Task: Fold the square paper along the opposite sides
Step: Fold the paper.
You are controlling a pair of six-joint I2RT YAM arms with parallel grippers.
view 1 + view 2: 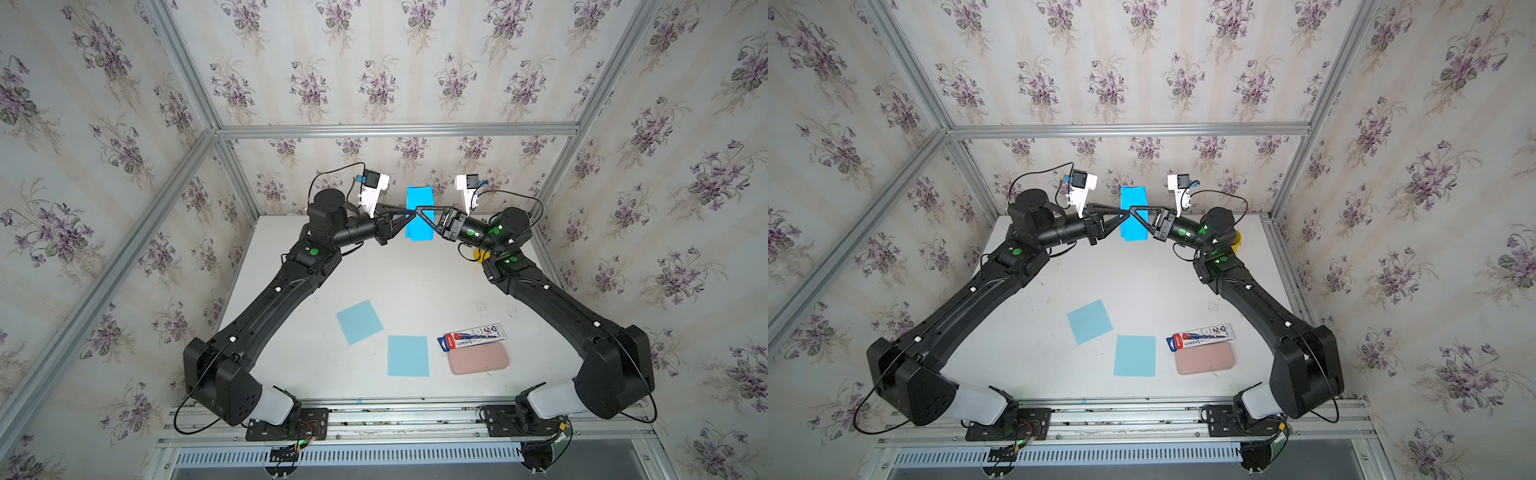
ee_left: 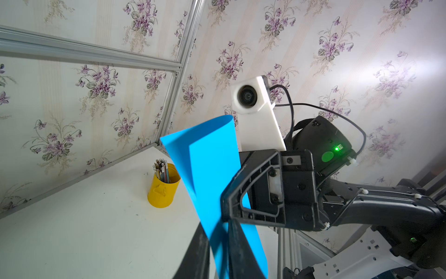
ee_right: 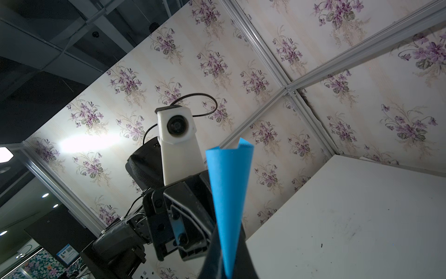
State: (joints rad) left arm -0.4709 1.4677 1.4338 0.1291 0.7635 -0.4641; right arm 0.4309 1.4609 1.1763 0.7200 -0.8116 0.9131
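Our right gripper [image 1: 417, 208] pinches the bright blue square paper sheet [image 1: 420, 195], loosely bent double. The left gripper [image 1: 412, 214] is closing on it too. Crease not pressed yet.

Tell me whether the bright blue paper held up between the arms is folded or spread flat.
Loosely folded, not pressed flat: the blue paper shows two overlapping layers that gape apart at one end.

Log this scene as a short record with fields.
held item: bright blue paper, loosely folded, off the table
left gripper: closing on bright blue paper
right gripper: shut on bright blue paper
lying flat on table: two light blue sheets
also on table: pink case, pen pack, yellow cup of pencils
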